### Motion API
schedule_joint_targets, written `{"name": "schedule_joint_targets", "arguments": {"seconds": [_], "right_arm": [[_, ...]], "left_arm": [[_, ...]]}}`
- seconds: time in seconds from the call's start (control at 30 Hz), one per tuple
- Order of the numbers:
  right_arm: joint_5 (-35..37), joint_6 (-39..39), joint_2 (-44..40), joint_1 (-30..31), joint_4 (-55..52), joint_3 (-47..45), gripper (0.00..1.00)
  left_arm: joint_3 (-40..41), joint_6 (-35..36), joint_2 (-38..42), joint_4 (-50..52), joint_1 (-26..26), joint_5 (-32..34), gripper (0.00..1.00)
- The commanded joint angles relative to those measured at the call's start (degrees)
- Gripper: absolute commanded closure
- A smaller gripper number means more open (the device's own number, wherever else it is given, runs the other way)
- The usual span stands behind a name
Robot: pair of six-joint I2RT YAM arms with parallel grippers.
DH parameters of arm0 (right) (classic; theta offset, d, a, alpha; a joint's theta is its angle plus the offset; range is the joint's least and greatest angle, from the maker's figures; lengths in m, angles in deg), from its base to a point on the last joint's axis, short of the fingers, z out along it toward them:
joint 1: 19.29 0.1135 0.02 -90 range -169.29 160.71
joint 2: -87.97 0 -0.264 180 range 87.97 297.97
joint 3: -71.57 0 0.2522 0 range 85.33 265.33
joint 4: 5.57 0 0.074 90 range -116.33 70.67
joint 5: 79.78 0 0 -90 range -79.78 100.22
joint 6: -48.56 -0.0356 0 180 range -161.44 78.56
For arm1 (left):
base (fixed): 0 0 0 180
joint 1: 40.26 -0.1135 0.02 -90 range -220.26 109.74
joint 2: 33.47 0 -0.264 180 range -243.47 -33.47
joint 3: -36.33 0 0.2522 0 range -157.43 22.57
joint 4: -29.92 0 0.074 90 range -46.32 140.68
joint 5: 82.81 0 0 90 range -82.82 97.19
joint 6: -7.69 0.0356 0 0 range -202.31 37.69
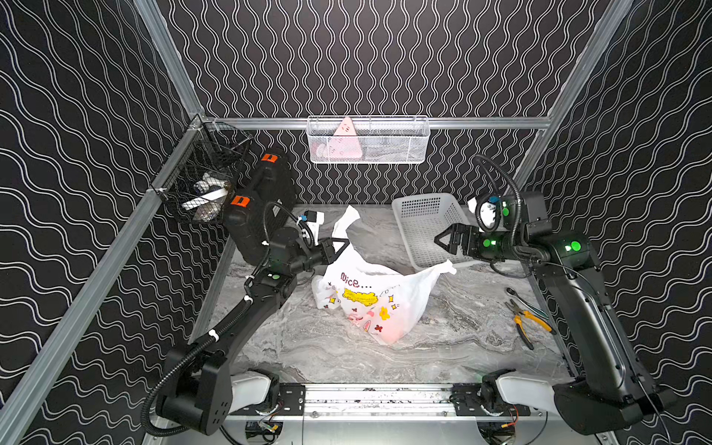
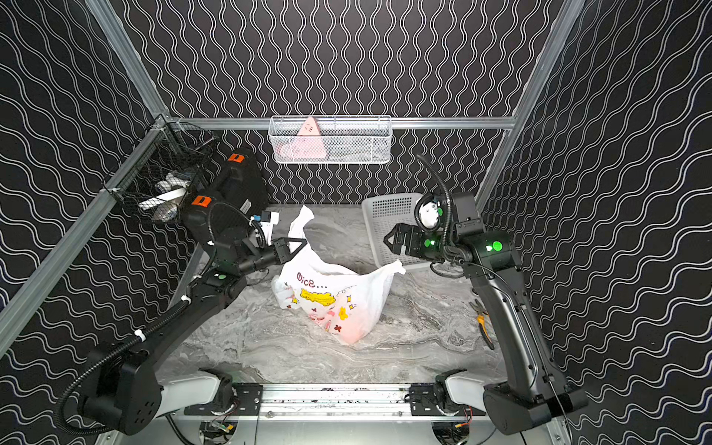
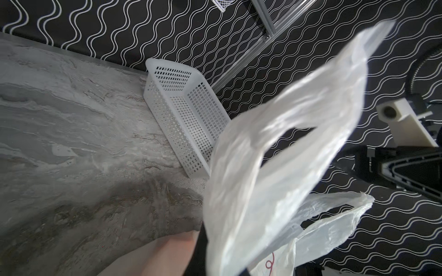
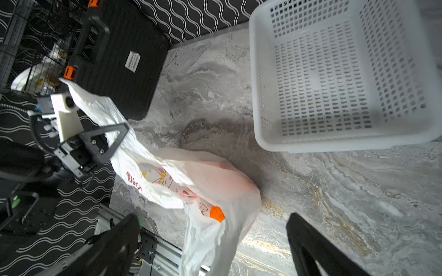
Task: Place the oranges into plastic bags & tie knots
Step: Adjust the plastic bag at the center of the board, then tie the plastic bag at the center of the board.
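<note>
The left gripper (image 1: pixel 340 246) is clenched on one handle (image 1: pixel 346 221) of the bag (image 1: pixel 377 304) and holds that side up off the table (image 1: pixel 462 339). The strip's end sticks up past the jaws toward the back wall. The right gripper (image 1: pixel 443 240) hangs with jaws apart and empty above the near side of the basket (image 1: pixel 402 210). The free handle (image 1: pixel 443 267) lies just below it, reaching out from the bag's mouth with its tip toward the basket, not touching the fingers. The step in hand, as I judge it, is to take that handle so the two strips can be crossed and tied. To do it well, the right gripper should come down on the strip a little back from its tip, pinch every ply, and lift gently, since the film looks thin and slippery. The left should hold tension without dragging the bag. The oranges are inside: one orange (image 4: pixel 217 213) shows at a gap in the plastic in the right wrist view, and a warm glow tints the bag's low front corner in both top views.
</note>
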Motion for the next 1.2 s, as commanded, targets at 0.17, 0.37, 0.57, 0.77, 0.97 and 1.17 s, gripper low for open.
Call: {"name": "schedule_joint_targets", "arguments": {"seconds": [0.17, 0.37, 0.57, 0.77, 0.97, 1.17], "right_arm": [[-4.1, -1.9, -6.9, 0.3, 10.3, -12.5, 0.00], [-1.2, -5.9, -8.2, 4.0, 15.7, -17.2, 0.00], [6.0, -6.6, -5.1, 11.7, 15.1, -16.5, 0.18], [10.8, -4.0, 0.5, 12.7, 12.5, -10.6, 0.60], [13.9, 0.5, 3.9, 12.7, 7.5, -4.0, 1.00], [9.4, 4.6, 9.0, 12.8, 0.5, 6.9, 1.00]], "left_arm": [[-2.3, 1.2, -0.7, 4.8, 0.1, 3.2, 1.00], [-3.0, 1.3, -1.4, 5.5, 0.1, 2.5, 1.00], [-3.4, 1.9, -1.6, 6.1, 0.1, 2.6, 1.00], [-3.2, 2.4, -1.0, 7.5, 0.1, 2.8, 1.00], [-5.4, 4.2, 0.6, 13.7, 0.1, 4.9, 1.00], [-10.0, 6.1, 3.8, 25.0, 1.6, 5.8, 1.00]]}}
